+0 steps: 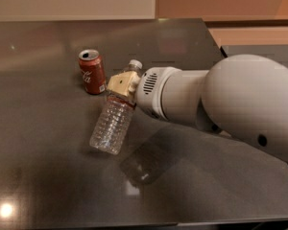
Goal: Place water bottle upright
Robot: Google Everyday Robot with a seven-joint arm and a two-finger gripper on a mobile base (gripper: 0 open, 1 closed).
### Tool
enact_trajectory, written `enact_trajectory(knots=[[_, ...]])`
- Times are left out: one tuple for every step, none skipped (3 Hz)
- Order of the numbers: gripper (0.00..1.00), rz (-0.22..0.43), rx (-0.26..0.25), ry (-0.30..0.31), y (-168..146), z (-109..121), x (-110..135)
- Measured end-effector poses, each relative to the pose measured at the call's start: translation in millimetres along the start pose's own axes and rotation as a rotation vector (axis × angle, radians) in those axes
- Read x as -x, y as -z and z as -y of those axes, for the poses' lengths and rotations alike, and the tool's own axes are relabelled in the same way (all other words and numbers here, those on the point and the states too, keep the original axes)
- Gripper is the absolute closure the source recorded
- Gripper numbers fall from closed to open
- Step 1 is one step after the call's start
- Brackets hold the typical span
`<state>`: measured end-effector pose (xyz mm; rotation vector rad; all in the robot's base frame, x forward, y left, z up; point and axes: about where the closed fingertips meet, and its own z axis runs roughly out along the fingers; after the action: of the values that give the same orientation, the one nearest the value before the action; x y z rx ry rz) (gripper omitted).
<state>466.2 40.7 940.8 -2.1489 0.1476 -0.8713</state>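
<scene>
The water bottle (111, 126) is a clear ribbed plastic bottle. It hangs tilted over the dark table (48, 176), base down-left near the surface, white cap (135, 64) up-right. My gripper (120, 87), with tan fingers, is shut around the bottle's upper part near the neck, with the label band showing just below. The white arm (221, 99) reaches in from the right.
A red soda can (92, 71) stands upright just left of the gripper, close to the bottle's neck. The table's right edge (216, 42) runs behind the arm and its front edge (134, 224) lies at the bottom.
</scene>
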Motion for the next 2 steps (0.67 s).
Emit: enact_trajectory(knots=[[1.0, -0.005, -0.072, 0.074, -7, 13, -14], [1.0, -0.015, -0.168, 0.135, -8, 25, -28]])
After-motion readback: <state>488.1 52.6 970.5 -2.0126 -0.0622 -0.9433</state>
